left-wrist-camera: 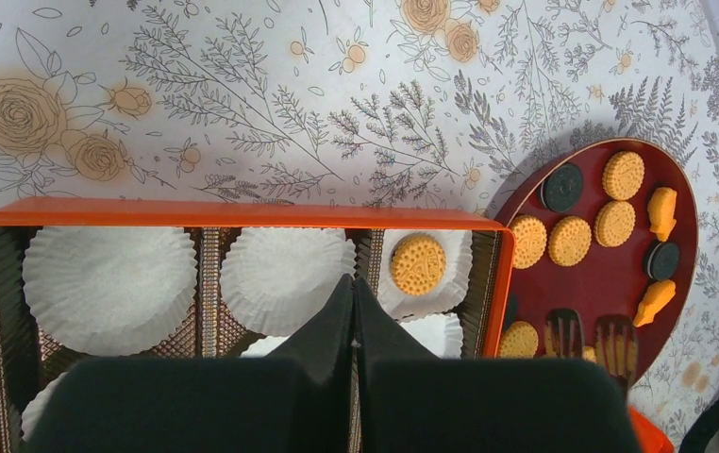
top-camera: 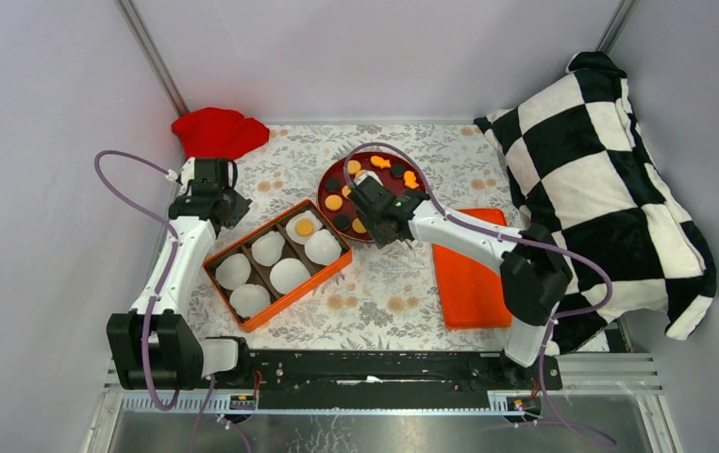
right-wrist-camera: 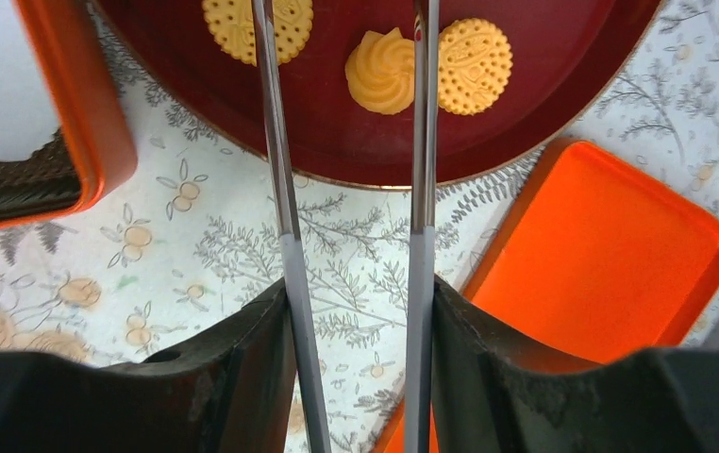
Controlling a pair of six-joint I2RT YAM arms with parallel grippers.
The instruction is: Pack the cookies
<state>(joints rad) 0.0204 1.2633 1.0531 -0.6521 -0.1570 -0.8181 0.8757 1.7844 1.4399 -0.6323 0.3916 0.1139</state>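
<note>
Right claw (right-wrist-camera: 343, 38) hangs over the edge of the plate (right-wrist-camera: 544, 123) with its two long metal blades (right-wrist-camera: 283, 189) spread and gripping nothing: released. The blades straddle a swirl cookie (right-wrist-camera: 381, 71). The right blade runs along that cookie's edge, between it and a round cookie (right-wrist-camera: 474, 64). The left blade stands apart from it and crosses over a third cookie. Judgement: this spread suits closing on the swirl cookie alone, though the neighbour touching the right blade could get nudged. Most cookies (left-wrist-camera: 570, 241) sit on the plate, pale ones mixed with dark discs (left-wrist-camera: 561, 187) and fish shapes. One packed cookie (left-wrist-camera: 418, 263) lies flat in a liner (left-wrist-camera: 108, 283) in the box (left-wrist-camera: 233, 213), in the corner compartment beside the plate, probably the shortest carry. The other liners visible hold nothing. Left claw (left-wrist-camera: 352, 302) is clenched on nothing and hovers at the box's side away from the plate; judged parked clear of the right arm's path. The lid (right-wrist-camera: 601, 236) lies flat on the counter (right-wrist-camera: 242, 236) just beside the plate, so the compartments are open from above.
</note>
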